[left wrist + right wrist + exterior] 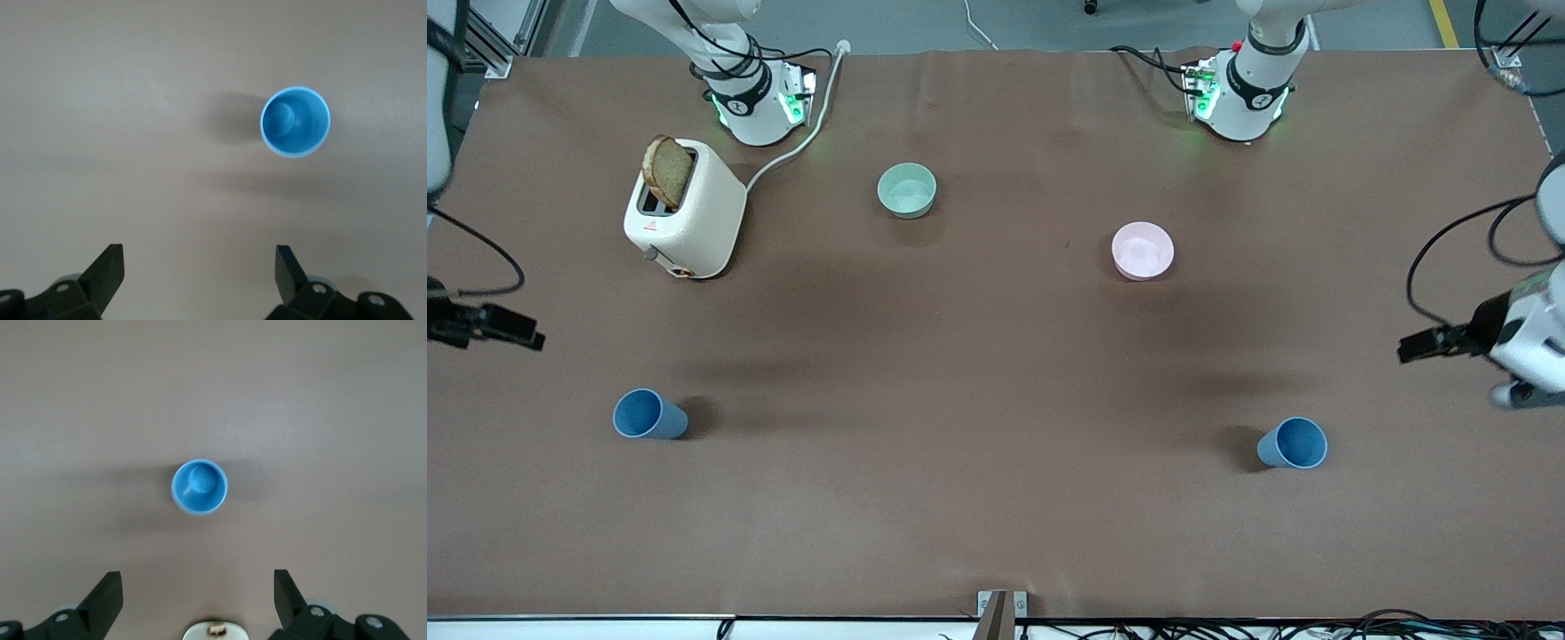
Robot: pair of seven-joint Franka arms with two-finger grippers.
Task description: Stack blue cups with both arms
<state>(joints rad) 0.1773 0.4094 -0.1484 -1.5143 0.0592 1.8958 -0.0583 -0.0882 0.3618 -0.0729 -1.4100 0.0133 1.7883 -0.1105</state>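
Two blue cups stand upright on the brown table, apart, near the front camera. One cup (649, 415) is toward the right arm's end, the other (1294, 443) toward the left arm's end. My right gripper (527, 339) hangs high over the table's edge at the right arm's end, open and empty; its cup (199, 487) shows below it between the fingers (107, 597). My left gripper (1412, 346) hangs high over the left arm's end, open and empty; its cup (295, 121) shows off to one side of the fingers (288, 270).
A white toaster (685, 209) with a bread slice (668, 171) stands near the right arm's base; its end shows in the right wrist view (215, 631). A mint-green bowl (907, 189) and a pale pink bowl (1143, 250) sit farther from the front camera than the cups.
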